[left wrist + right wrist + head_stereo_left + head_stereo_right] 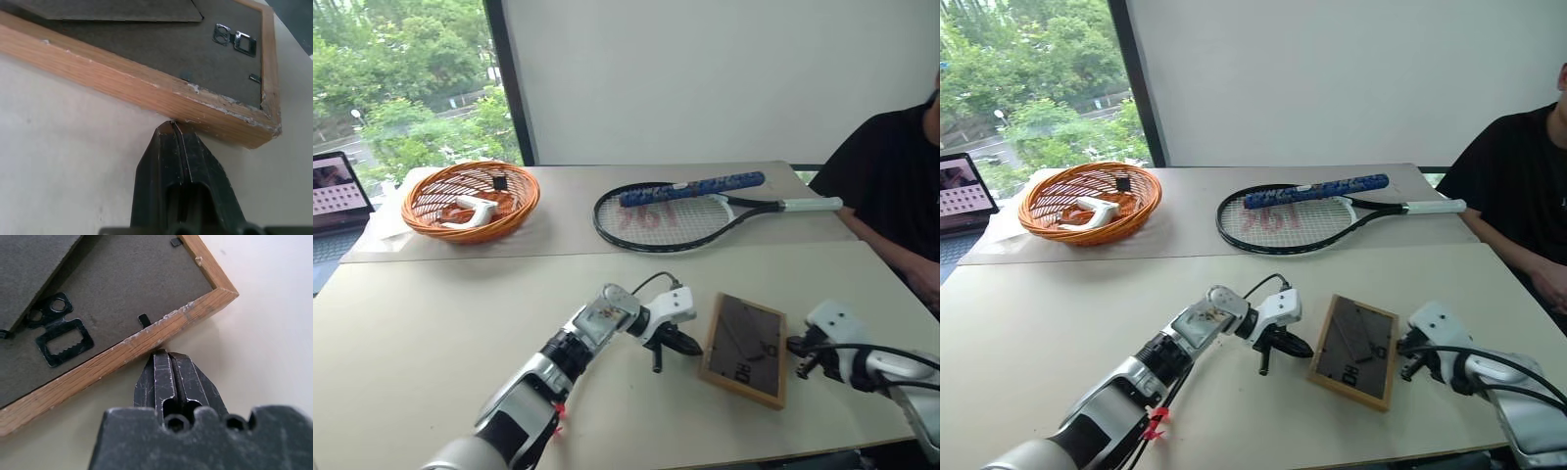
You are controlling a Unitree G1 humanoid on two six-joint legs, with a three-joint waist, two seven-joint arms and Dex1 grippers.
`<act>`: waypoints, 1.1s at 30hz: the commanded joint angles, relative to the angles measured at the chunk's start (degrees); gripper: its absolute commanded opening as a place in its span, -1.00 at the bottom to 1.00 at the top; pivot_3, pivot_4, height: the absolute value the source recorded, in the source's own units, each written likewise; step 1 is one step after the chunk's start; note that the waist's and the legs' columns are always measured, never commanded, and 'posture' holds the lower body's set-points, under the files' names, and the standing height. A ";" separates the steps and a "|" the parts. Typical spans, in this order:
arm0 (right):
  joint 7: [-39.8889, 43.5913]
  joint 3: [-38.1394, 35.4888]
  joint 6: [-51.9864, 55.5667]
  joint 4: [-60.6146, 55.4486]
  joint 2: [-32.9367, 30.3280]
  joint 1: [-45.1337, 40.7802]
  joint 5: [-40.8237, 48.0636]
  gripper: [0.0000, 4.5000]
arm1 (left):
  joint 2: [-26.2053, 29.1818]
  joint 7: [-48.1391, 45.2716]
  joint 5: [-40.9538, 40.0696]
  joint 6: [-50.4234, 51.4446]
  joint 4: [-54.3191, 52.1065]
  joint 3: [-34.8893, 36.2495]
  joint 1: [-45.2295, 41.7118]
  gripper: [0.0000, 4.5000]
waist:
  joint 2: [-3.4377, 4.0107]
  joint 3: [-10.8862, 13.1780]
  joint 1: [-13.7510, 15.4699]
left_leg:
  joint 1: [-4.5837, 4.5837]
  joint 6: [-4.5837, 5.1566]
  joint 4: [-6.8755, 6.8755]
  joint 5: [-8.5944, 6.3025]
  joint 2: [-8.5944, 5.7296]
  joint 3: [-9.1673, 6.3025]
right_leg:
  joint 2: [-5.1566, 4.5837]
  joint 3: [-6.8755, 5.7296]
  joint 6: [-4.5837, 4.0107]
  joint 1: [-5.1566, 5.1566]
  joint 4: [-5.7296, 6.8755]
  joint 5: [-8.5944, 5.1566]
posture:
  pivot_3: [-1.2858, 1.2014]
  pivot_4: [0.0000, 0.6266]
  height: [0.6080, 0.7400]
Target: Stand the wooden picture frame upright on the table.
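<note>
The wooden picture frame [744, 350] lies flat on the table [431, 323], near its front edge. Its dark backing with the stand flap and metal hanger faces up, so the picture side is hidden. My left gripper [690, 346] is shut, and its fingertips [172, 128] rest against the frame's left wooden edge near a corner. My right gripper [792, 347] is also shut. Its fingertips [164, 357] touch the frame's opposite edge, close to the metal hanger [61, 340]. Neither gripper holds anything.
A tennis racket [671, 220] with a blue roll [693, 188] on it lies behind the frame. An orange woven basket [470, 201] holding a white object stands at the back left. A laptop [335, 191] is at the far left. A person in black [891, 186] sits at the right.
</note>
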 commanded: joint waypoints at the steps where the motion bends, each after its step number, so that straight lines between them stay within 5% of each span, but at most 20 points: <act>1: 4.42 9.38 -1.29 2.03 3.38 -5.09 -1.13 -1.00 | 8.02 -0.32 0.83 4.73 -5.36 2.57 4.09 -0.98 | -0.11 -0.02 -1.37 | 0.12 0.00 -0.03 0.00 0.00 -0.08 | 0.05 0.00 -0.02 0.07 0.00 0.01 | 0.03 -0.52 1.00; 8: 5.88 18.53 -1.36 5.23 11.81 -14.69 -4.53 -1.00 | 19.76 0.66 -1.57 12.92 -18.08 7.76 12.24 -0.98 | -0.44 -0.24 -3.98 | 0.81 0.00 -0.35 -0.02 0.03 -0.28 | 0.13 -0.04 -0.19 0.55 0.02 -0.09 | 0.03 -0.52 1.00; 18: 6.48 25.88 -1.43 13.80 21.85 -24.51 -9.99 -1.00 | 27.48 5.74 -7.00 22.89 -31.92 14.98 23.50 -0.98 | -0.55 -0.43 -5.37 | 1.00 -0.01 -0.74 -0.02 0.04 -0.37 | 0.19 -0.05 -0.33 0.57 0.04 -0.17 | 0.03 -0.52 1.00; 22: 7.69 23.54 -0.53 12.28 16.06 -22.72 -11.30 -1.00 | 25.76 8.24 -8.62 24.93 -34.36 14.76 24.55 -0.98 | -0.56 -0.51 -4.89 | 0.99 -0.02 -0.78 -0.03 0.04 -0.36 | 0.19 -0.06 -0.36 0.57 0.02 -0.20 | 0.03 -0.52 1.00; 29: 17.22 18.15 4.80 2.41 -0.41 -15.48 -6.75 -1.00 | 20.53 11.91 -12.10 28.88 -35.38 13.95 21.69 -0.98 | -0.30 -0.58 1.23 | 0.66 -0.20 -0.63 -0.15 -0.12 -0.37 | 0.07 -0.12 -0.38 0.47 -0.07 -0.54 | 0.03 -0.52 1.00; 33: 21.64 19.07 7.91 -5.55 -3.65 -10.48 -1.77 -1.00 | 18.73 13.19 -12.01 28.14 -32.63 13.00 18.89 -0.98 | -0.32 -0.59 3.30 | 0.48 -0.27 -0.56 -0.22 -0.24 -0.37 | -0.04 -0.13 -0.34 0.40 -0.10 -0.66 | 0.03 -0.52 1.00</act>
